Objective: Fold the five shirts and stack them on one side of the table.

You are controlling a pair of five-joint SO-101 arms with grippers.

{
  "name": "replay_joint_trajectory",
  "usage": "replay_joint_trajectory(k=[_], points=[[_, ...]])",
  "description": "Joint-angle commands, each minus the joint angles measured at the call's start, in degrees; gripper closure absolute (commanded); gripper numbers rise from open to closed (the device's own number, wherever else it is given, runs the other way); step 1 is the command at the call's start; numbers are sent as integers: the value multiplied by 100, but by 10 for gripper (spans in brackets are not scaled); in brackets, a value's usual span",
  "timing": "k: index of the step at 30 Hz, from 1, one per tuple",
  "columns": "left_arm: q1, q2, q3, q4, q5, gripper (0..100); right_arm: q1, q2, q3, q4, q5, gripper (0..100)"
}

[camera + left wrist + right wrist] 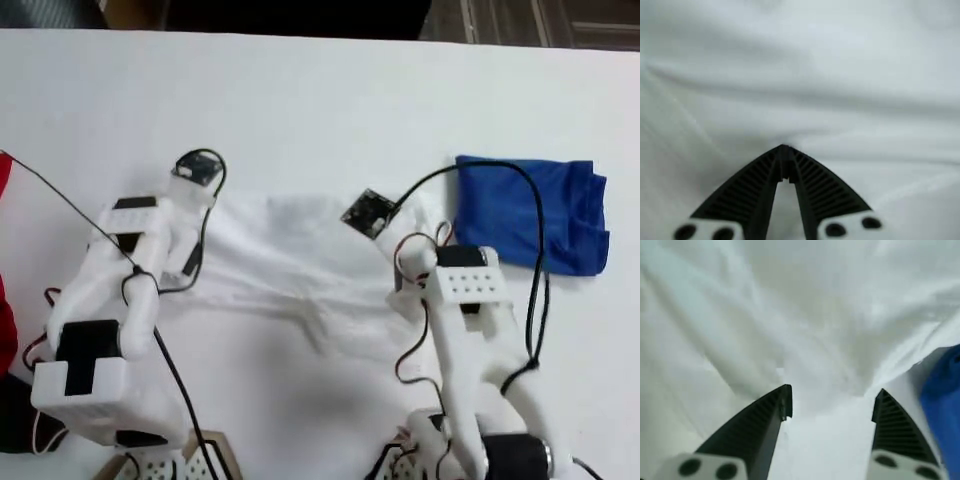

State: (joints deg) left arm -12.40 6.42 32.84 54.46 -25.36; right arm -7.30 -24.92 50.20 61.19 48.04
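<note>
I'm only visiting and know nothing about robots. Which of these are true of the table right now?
1. A blue shirt lies folded beside the white shirt. True.
2. The right gripper is clamped shut. False: its jaws stand open over the white shirt.
3. The left gripper is closed on white cloth. True.
4. The white shirt is neatly folded. False: it lies spread and wrinkled between the two arms.

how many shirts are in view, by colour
white shirt: 1
blue shirt: 1
red cloth, only an edge showing, likely a shirt: 1
total: 3
</note>
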Motion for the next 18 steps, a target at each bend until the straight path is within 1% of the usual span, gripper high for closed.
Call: replay_joint_trajectory(k=[1,4,7,9,11,14,18], points=[[-97,-79,22,-132,-35,974,-356,-866,-255,787,53,734],[-97,-79,22,-132,-53,974,-963,-1490,-167,1525,53,759],[-97,-79,22,-132,-53,974,-1631,-1921,273,1622,53,830],[-97,-79,22,-132,-53,974,-1991,-2035,668,1402,53,869],[-97,-79,22,-132,-53,974,-2211,-2026,1011,1086,44,887],[-97,-79,22,-132,-53,974,-2273,-1868,1389,541,-9,886],[-88,-79,22,-132,-53,974,-2264,-1429,1459,31,-273,885]])
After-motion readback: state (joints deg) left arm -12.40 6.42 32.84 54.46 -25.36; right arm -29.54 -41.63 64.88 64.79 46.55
